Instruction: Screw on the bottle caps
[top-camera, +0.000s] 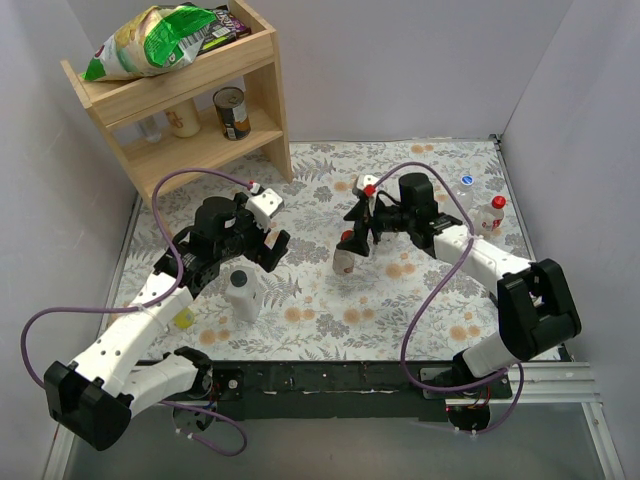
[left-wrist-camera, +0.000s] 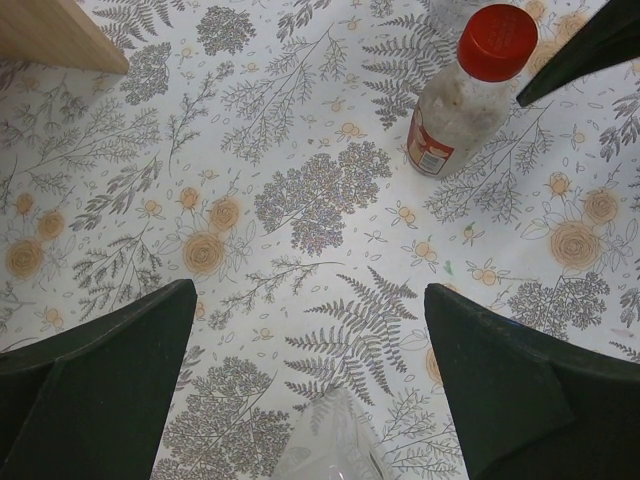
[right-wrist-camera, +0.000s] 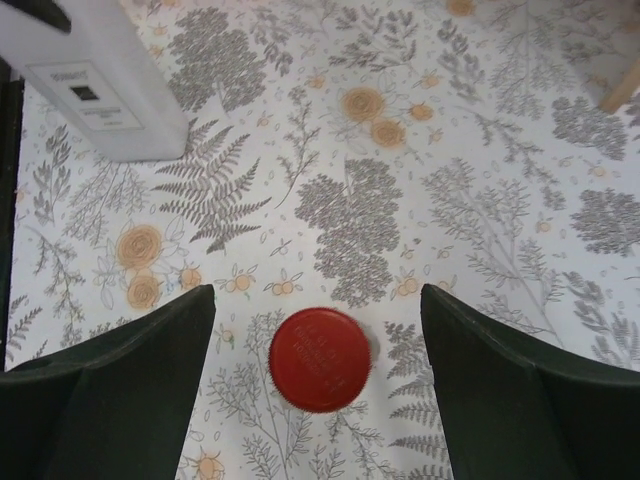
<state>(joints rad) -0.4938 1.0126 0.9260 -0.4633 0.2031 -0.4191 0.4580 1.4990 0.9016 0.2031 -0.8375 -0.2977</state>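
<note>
The right hand (right-wrist-camera: 315, 298) is released, its fingers spread wide on either side of the red cap (right-wrist-camera: 320, 360), which sits on a clear, red-and-white-labelled bottle (left-wrist-camera: 445, 120) standing mid-frame on the tabletop (top-camera: 330, 310). The left hand (left-wrist-camera: 308, 292), left of centre, is spread too and grasps nothing. The white dark-capped bottle (top-camera: 243, 293) stands just below it in the top view.

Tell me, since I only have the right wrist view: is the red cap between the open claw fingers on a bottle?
Observer: Yes, the left wrist view shows that red cap sitting on a clear labelled bottle.
Operator: Where is the left claw?
Observer: Open, hanging near the white bottle.
Operator: More bottles?
Observer: Another red-capped bottle stands at far right, seen from the top camera.
</note>
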